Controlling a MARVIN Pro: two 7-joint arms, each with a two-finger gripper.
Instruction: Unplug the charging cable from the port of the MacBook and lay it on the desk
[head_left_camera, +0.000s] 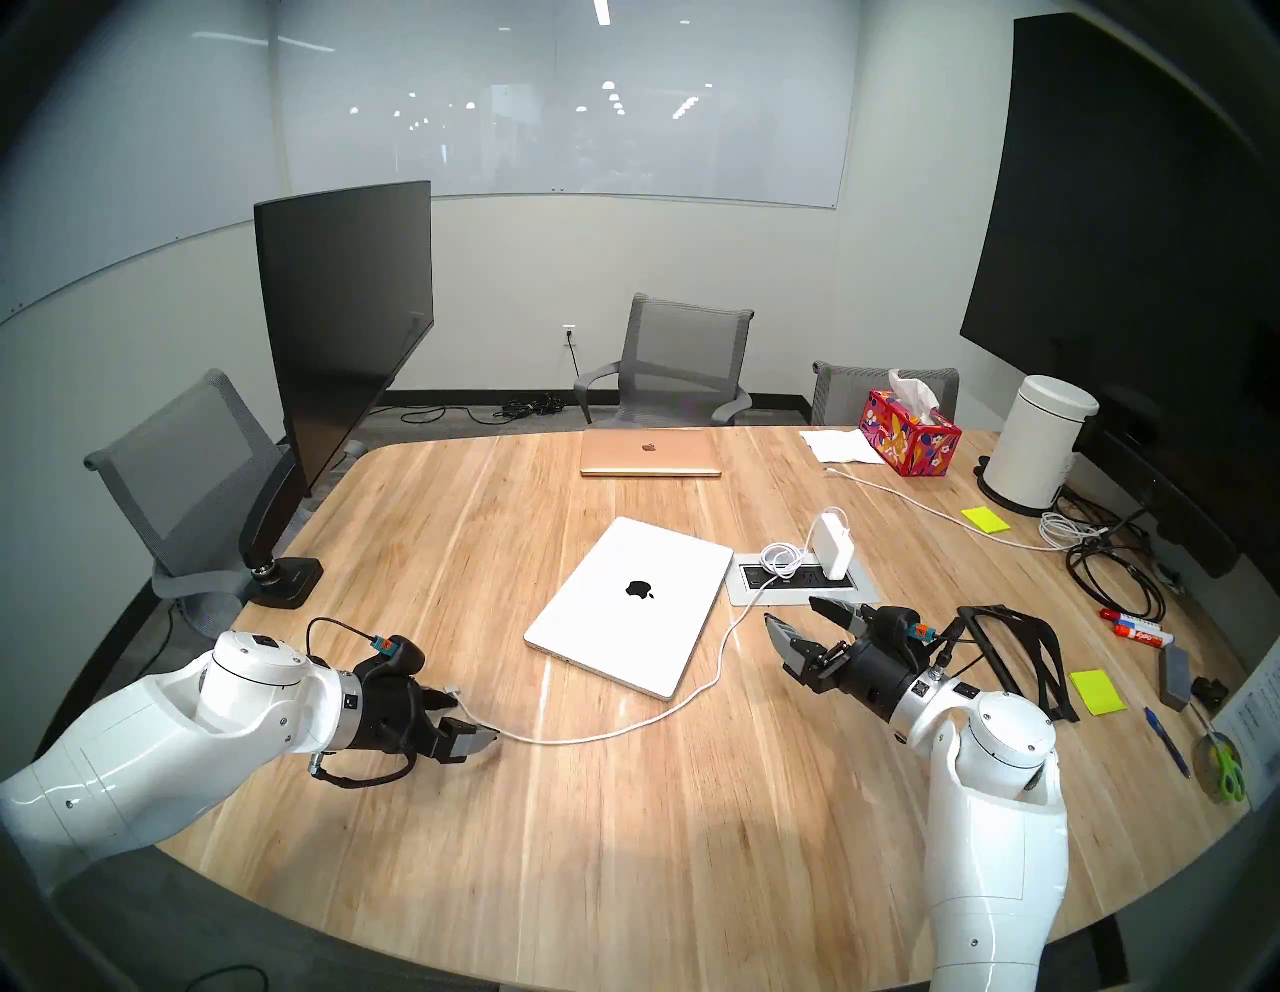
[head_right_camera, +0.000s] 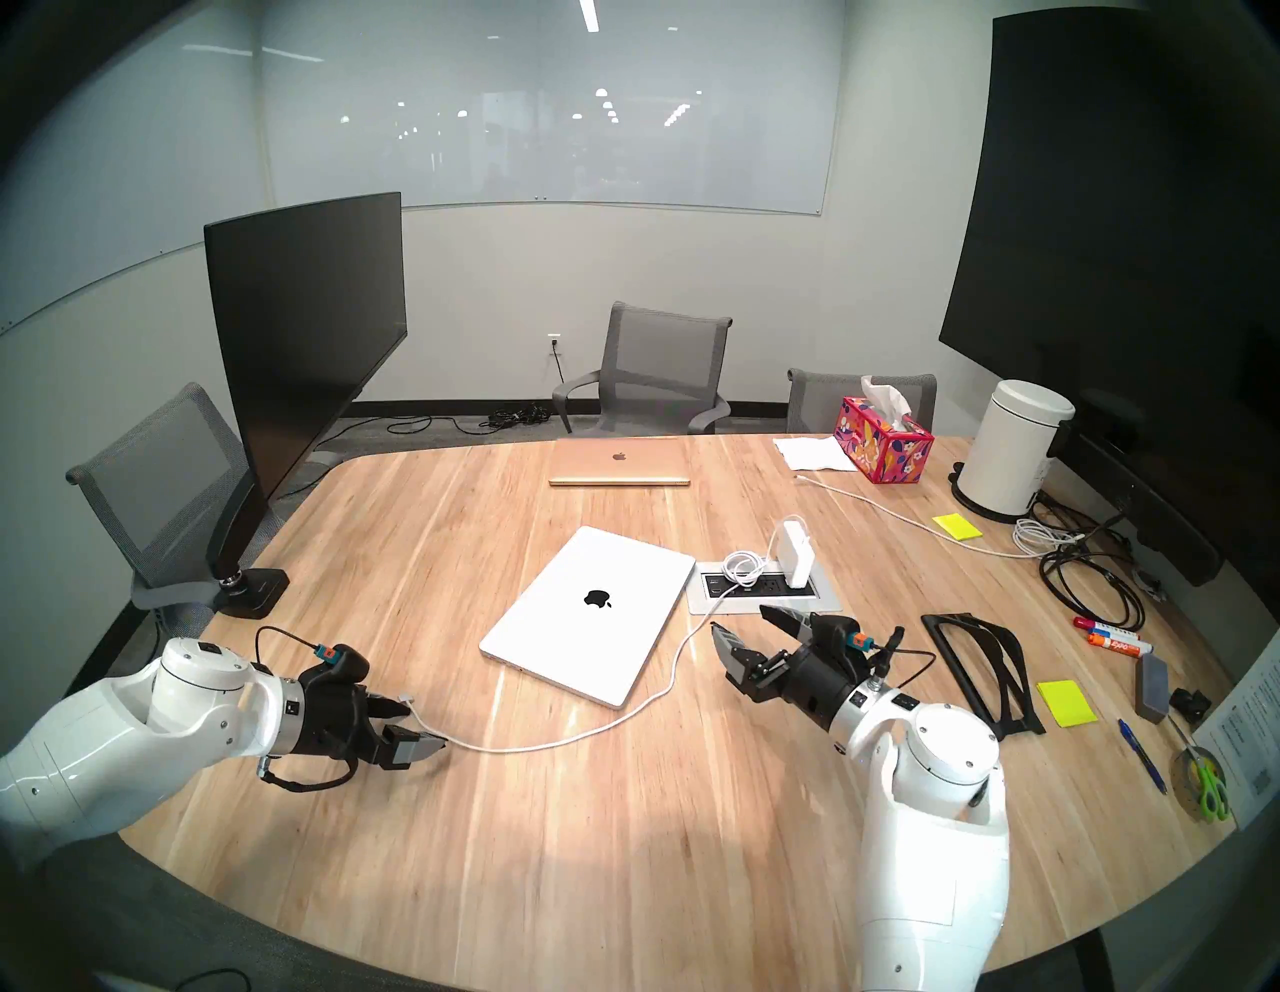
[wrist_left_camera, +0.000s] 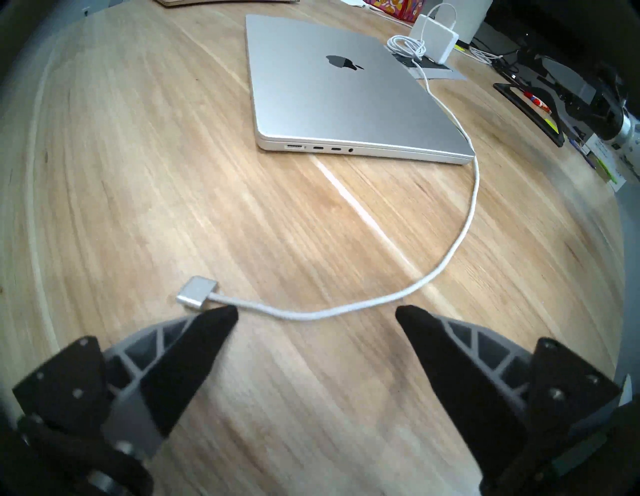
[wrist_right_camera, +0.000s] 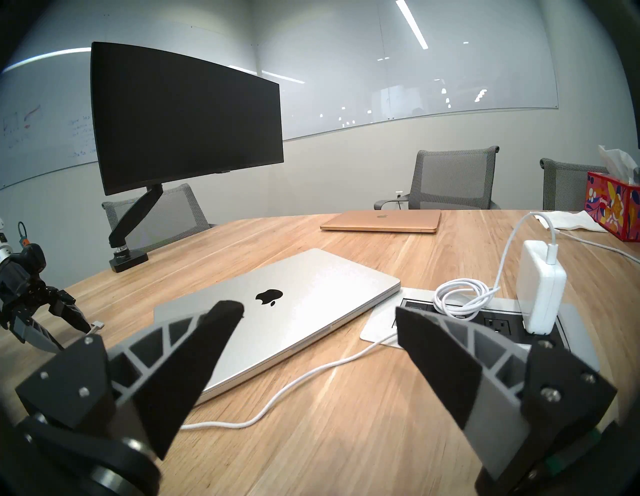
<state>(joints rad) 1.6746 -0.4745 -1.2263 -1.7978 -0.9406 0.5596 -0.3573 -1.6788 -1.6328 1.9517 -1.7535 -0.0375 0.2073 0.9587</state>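
The silver MacBook (head_left_camera: 630, 603) lies closed in the middle of the wood desk (head_left_camera: 623, 866). Its side ports (wrist_left_camera: 294, 147) are empty. The white charging cable (head_left_camera: 720, 651) runs from the power brick (head_left_camera: 834, 547), standing in the outlet box (head_left_camera: 803, 578), around the laptop's near corner and lies flat on the desk. Its silver plug (wrist_left_camera: 197, 292) rests on the desk just beyond one fingertip of my left gripper (head_left_camera: 474, 717), which is open and holds nothing. My right gripper (head_left_camera: 791, 611) is open and empty, just in front of the outlet box.
A gold laptop (head_left_camera: 651, 454) lies at the far edge. A monitor on an arm (head_left_camera: 346, 325) stands far left. At the right are a tissue box (head_left_camera: 907, 433), a white canister (head_left_camera: 1039, 443), another white cord (head_left_camera: 935, 509), black cable coils (head_left_camera: 1115, 575) and a black stand (head_left_camera: 1018, 651).
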